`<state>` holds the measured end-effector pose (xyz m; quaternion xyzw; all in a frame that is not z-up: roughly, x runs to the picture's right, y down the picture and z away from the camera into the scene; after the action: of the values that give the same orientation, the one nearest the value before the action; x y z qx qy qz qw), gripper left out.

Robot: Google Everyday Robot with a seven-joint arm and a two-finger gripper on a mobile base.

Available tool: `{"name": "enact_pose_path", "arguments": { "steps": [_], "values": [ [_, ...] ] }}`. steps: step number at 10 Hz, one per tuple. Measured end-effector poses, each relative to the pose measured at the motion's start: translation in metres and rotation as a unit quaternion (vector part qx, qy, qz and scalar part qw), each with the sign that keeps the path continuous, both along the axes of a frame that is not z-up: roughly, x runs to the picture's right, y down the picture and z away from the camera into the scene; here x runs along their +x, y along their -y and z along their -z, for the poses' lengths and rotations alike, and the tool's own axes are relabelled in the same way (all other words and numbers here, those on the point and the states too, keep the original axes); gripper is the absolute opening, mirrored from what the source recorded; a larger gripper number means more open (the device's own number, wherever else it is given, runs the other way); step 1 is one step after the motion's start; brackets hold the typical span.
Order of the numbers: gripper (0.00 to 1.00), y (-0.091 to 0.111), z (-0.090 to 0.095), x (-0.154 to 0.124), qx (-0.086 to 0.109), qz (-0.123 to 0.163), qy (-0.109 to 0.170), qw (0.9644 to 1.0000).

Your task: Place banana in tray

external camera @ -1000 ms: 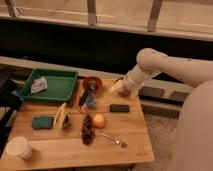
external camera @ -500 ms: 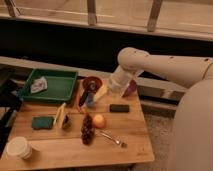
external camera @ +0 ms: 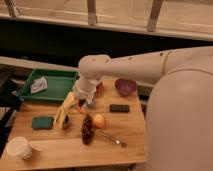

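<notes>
Camera view: we see the gripper [external camera: 71,101] well above the left half of the worktop [external camera: 55,150], at the end of a thick white arm that reaches in from the right side. It appears next to the upper end of the banana [external camera: 60,119] but does not touch it. The pale colours of both run together, but the gripper is open and is not grasping the fruit.

The banana lies on the wood, a little tilted, with its lower end pointing to the front left. It is outside the tray [external camera: 60,89], near the tray's front right corner.

Just beside the banana, on its left, is a teal sponge [external camera: 42,122]. On its right is a dark red grape bunch [external camera: 87,129], and an orange [external camera: 99,120] is touching the bunch or almost touching it. A metal fork [external camera: 113,139] lies in front of the orange. A small black block [external camera: 119,108] lies further to the right, and behind it is a round purple-red thing [external camera: 125,86].

The green tray sits at the back left of the worktop, and a crumpled pale thing [external camera: 39,86] lies in its left part. A white cup [external camera: 19,147] stands at the front left corner, well apart from the rest
</notes>
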<state>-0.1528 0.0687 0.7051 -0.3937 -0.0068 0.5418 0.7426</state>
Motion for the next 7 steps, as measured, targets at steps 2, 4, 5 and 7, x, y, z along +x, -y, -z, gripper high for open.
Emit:
{"name": "enact_pose_path", "arguments": {
  "steps": [2, 4, 5, 7],
  "values": [
    [0.78, -0.002, 0.003, -0.023, 0.009, -0.005, 0.010, 0.9999],
    [0.78, -0.001, 0.002, -0.021, 0.009, -0.006, 0.008, 0.9999],
    [0.78, -0.002, 0.003, -0.022, 0.009, -0.004, 0.008, 0.9999],
    [0.78, -0.011, -0.007, -0.037, 0.005, 0.007, 0.013, 0.9999]
  ]
}}
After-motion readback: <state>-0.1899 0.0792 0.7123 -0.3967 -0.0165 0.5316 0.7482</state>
